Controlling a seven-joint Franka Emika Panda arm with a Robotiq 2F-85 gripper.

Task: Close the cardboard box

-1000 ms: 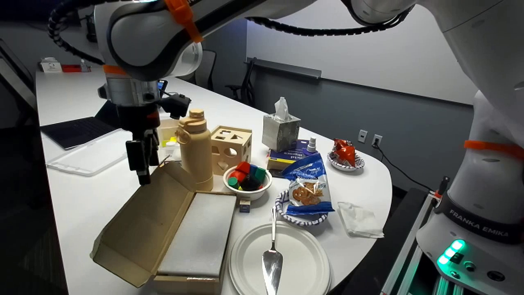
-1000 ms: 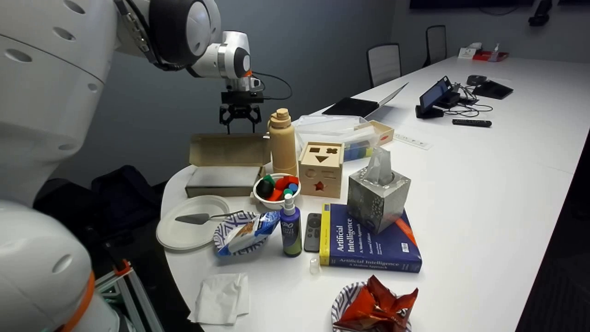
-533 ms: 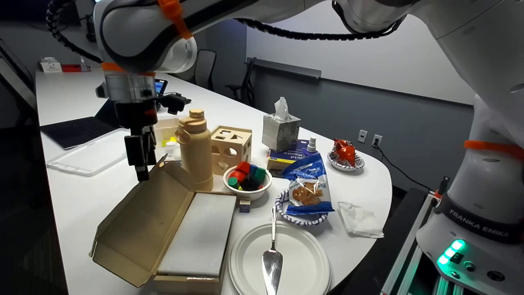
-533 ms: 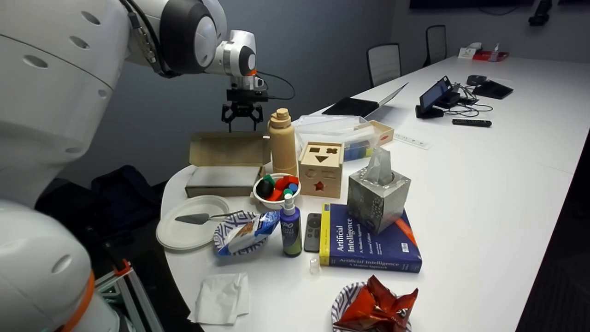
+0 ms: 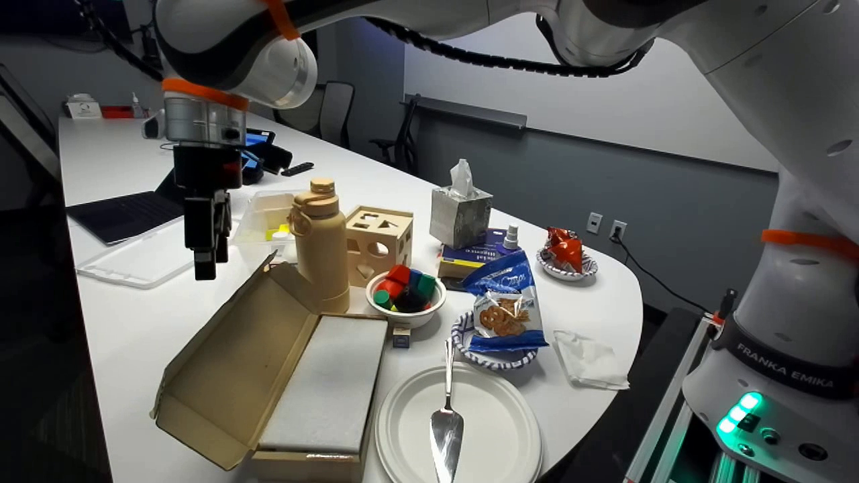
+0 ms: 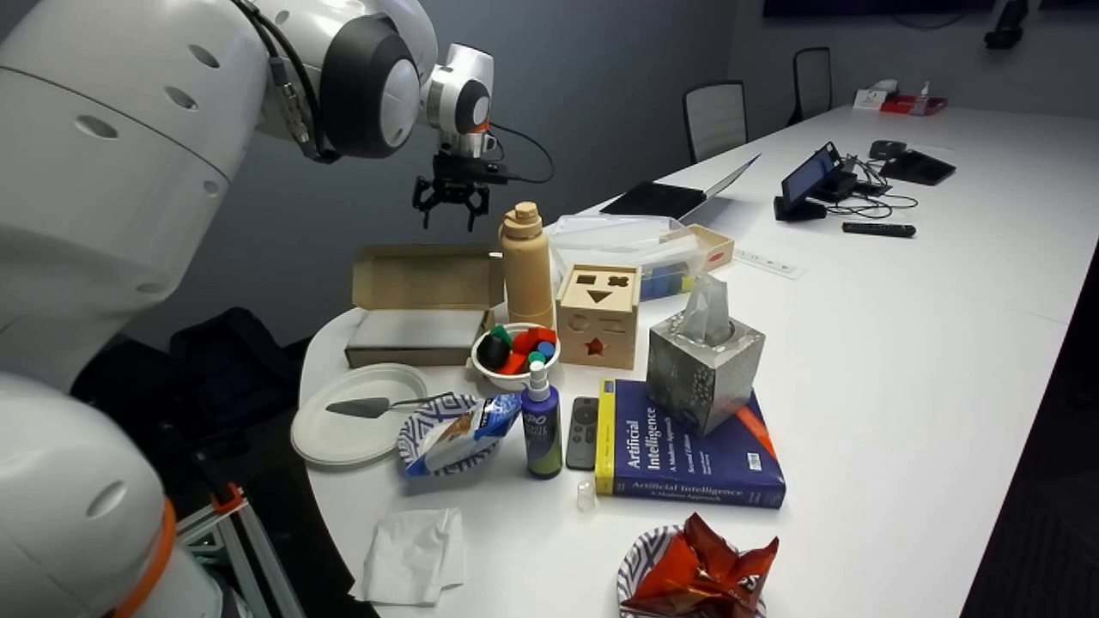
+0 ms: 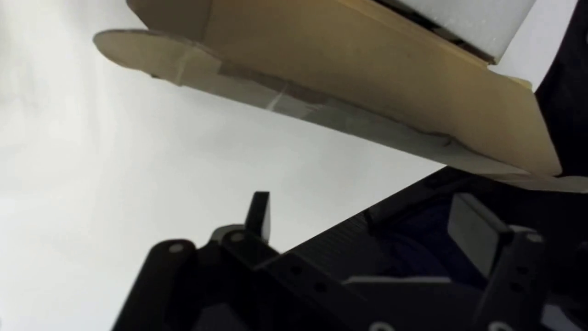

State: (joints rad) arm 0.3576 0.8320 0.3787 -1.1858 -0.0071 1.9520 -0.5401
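Observation:
The brown cardboard box (image 5: 235, 376) lies on the table with its hinged lid raised and tilted back; its body holds a flat pale whitish surface. The open lid (image 6: 425, 279) also shows in an exterior view, standing behind the body. In the wrist view the lid's inner face and taped edge (image 7: 376, 78) cross the top. My gripper (image 5: 205, 268) hangs above and beyond the lid's free edge, apart from it. It is also seen in an exterior view (image 6: 448, 220) above the lid. In the wrist view the fingers (image 7: 367, 225) are wide apart with nothing between them.
A tan bottle (image 5: 323, 255) stands against the lid's far end, beside a wooden block toy (image 5: 379, 245) and a bowl of blocks (image 5: 406, 295). A white plate (image 5: 496, 429) with a cake server lies beside the box. The table edge passes below the fingers.
My gripper has risen and moved outward, away from the arm's base and past the lid's edge, turning slightly. The lid stands about as before.

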